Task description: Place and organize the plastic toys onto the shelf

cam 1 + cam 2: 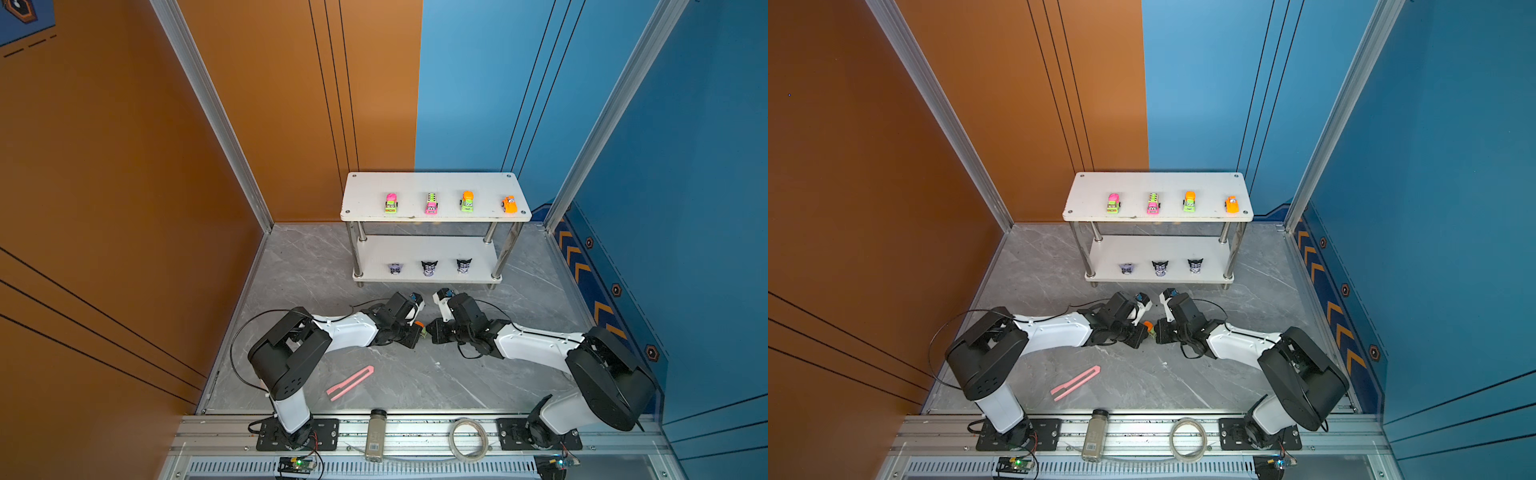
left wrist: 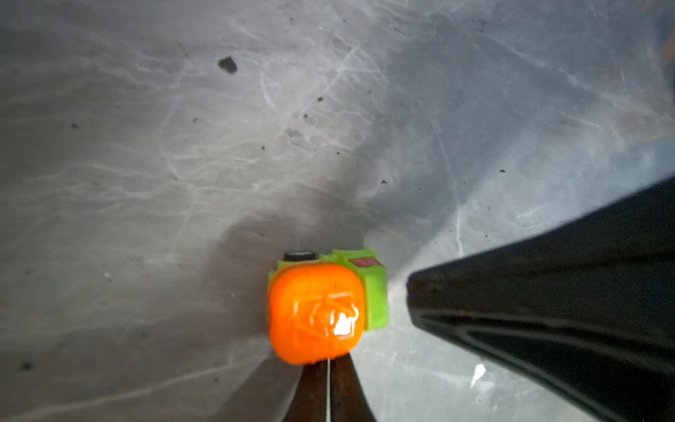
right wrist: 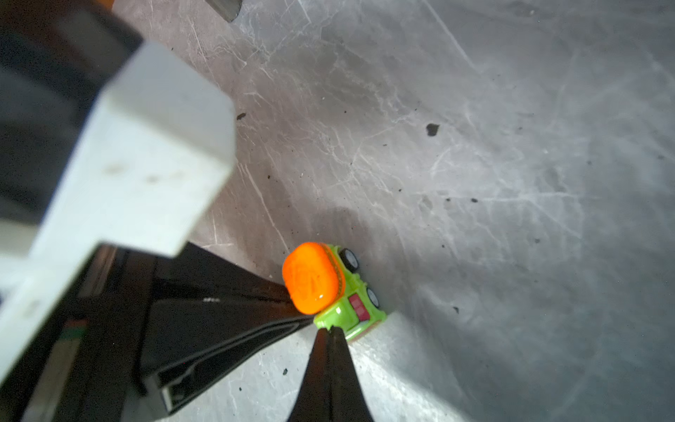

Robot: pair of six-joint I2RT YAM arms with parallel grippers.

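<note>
Currently left gripper [image 2: 328, 369] and right gripper [image 3: 330, 334] sit closed, empty, at the car [image 2: 321, 307], six o'clock of the shelf [image 1: 436, 183]; we judge it light, slick: pinch flanks.

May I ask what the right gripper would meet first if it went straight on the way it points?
The green toy car, seemingly touching the right gripper's shut tips; the left gripper sits beyond.
</note>
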